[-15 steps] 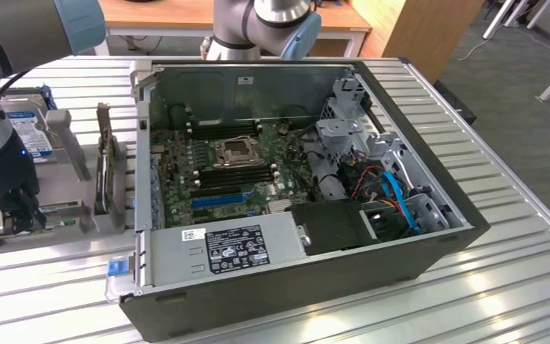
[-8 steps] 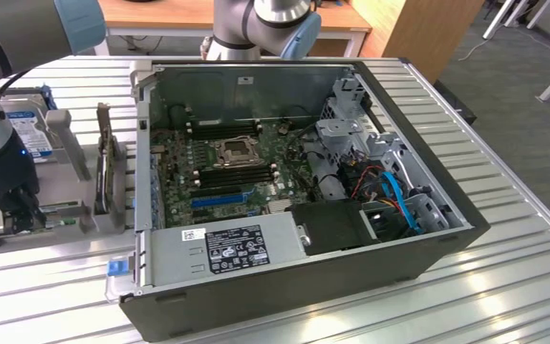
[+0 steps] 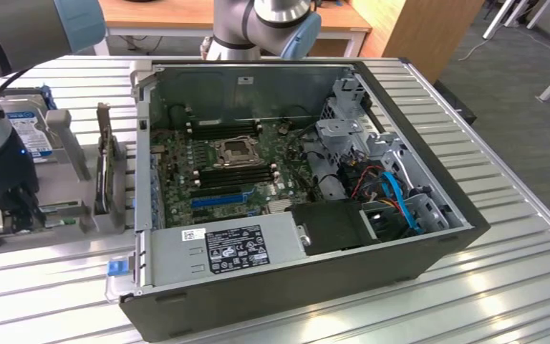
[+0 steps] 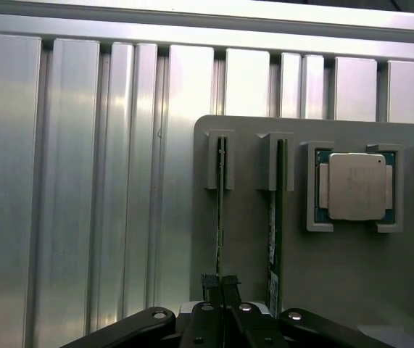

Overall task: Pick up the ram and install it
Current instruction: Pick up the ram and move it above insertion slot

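wrist view: the gripper (image 4: 220, 285) is pinched narrow on the ram (image 4: 221, 185), edge-up in the grey holder (image 4: 250, 239).

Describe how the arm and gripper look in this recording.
The arm is silver-grey tubing with light-blue joint caps; its wrist section is dark with a small blue light. The gripper is black, its slim fingers on linkage bars with silver rivets.

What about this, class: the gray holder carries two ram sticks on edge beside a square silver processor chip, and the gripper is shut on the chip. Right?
Wrong grip. The wrist view shows the gripper shut on the ram stick farther from the processor chip, which lies untouched. The gray holder does carry both, the second ram stick nearer the chip.
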Motion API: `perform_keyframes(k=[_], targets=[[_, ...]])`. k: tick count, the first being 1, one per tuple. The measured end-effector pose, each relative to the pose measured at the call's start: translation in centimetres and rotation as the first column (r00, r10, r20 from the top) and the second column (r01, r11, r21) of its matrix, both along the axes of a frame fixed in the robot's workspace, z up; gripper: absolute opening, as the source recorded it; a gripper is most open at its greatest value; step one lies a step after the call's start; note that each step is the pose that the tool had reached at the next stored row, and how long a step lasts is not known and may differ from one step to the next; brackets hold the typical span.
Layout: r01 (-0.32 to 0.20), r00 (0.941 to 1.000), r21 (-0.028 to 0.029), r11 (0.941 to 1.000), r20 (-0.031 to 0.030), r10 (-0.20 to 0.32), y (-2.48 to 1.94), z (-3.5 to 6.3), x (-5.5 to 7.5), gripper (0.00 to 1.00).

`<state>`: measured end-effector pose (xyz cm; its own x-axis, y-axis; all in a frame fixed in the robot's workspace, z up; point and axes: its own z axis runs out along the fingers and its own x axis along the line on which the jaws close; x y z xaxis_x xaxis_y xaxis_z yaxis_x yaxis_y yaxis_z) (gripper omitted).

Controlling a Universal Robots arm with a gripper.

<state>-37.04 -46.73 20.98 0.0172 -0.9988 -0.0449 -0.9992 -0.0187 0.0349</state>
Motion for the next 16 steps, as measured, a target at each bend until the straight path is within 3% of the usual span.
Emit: perform_keyframes(k=[8, 16], targets=[[0.0, 1.0, 0.0002, 1.0, 0.0003, 0.0, 0.01, 1.06, 0.1, 0.12], [0.0, 1.0, 0.0001, 1.0, 0.0002, 0.0, 0.0, 2.87, 0.2, 0.12]])
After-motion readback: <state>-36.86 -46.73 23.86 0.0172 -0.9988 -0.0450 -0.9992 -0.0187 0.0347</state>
